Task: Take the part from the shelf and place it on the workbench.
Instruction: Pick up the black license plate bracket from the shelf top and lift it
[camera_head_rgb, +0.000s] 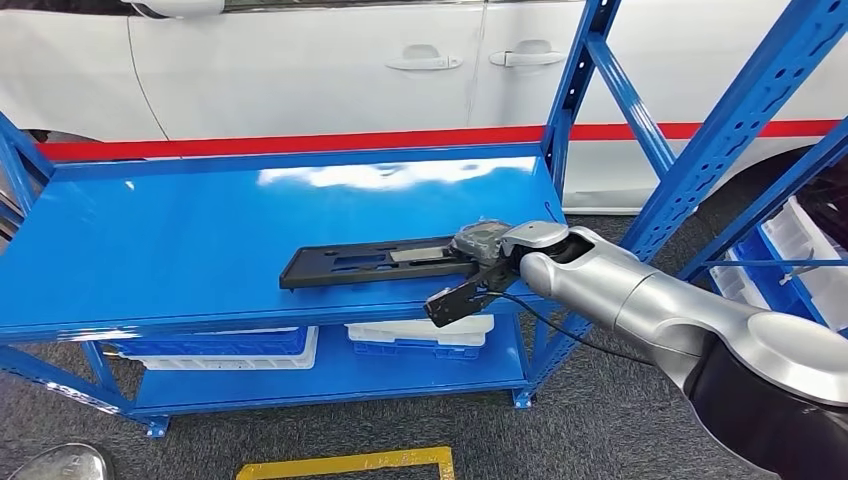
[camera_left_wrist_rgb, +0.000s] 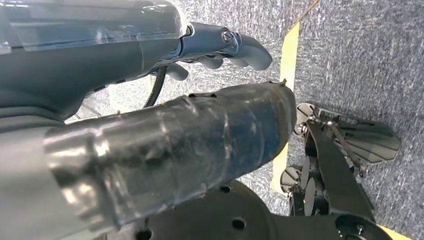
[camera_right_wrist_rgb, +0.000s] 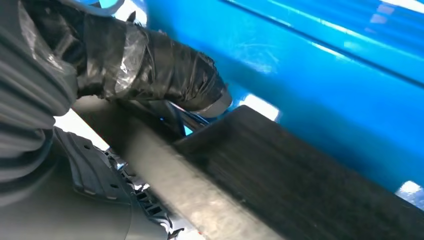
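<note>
**Inspector A:** On the blue shelf's (camera_head_rgb: 180, 240) upper deck, near its front edge, we find the part (camera_head_rgb: 370, 262): a long, flat black plate with cut-outs, lying flat and roughly parallel to that edge.

**Inspector B:** And the hold on it?

**Inspector A:** The right hand (camera_head_rgb: 483, 262) is at the plate's right end. In the right wrist view the taped thumb (camera_right_wrist_rgb: 165, 75) lies over the part's top face while the rest of the hand sits beneath, so we record it as pinching the part at that end. We judge an end grip was chosen because that end lies nearest the arm.

**Inspector B:** The other hand?

**Inspector A:** The left hand (camera_left_wrist_rgb: 220, 47) hangs over the grey floor (camera_left_wrist_rgb: 360, 60), fingers extended, holding nothing.

**Inspector B:** Surroundings?

**Inspector A:** White bins (camera_head_rgb: 420, 333) on the lower deck, a white car (camera_head_rgb: 300, 70) behind. The part is not yet lifted off, in our judgement.
</note>
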